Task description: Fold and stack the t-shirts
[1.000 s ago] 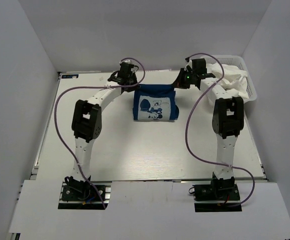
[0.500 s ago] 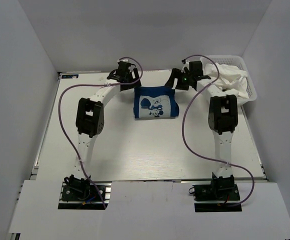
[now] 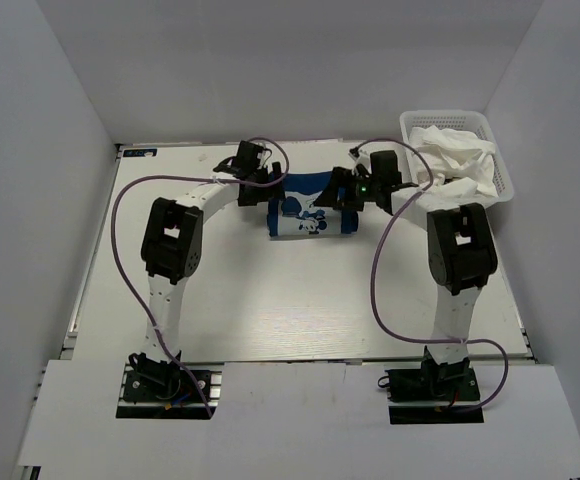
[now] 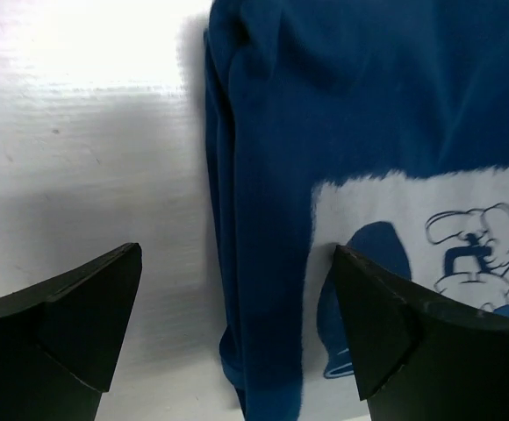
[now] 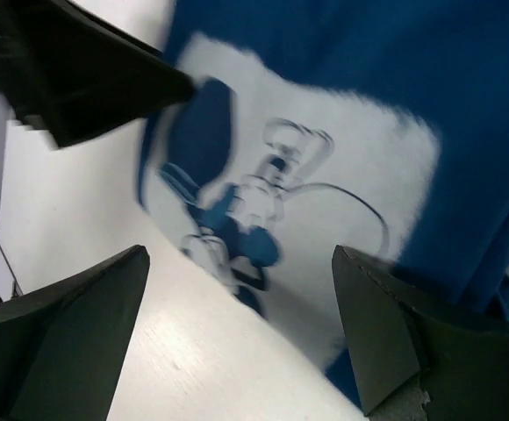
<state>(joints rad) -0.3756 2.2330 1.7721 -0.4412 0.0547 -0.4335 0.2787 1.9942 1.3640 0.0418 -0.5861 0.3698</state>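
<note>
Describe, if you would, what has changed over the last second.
The left gripper and right gripper moved from the far corners of the navy shirt inward and nearer the bases; both are now open over it. The navy shirt stayed folded in place, and the white shirt stayed in the basket.

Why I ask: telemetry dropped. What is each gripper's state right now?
Left gripper: open, straddling an edge of the navy t-shirt, holding nothing.
Right gripper: open over that shirt's print, holding nothing.
</note>
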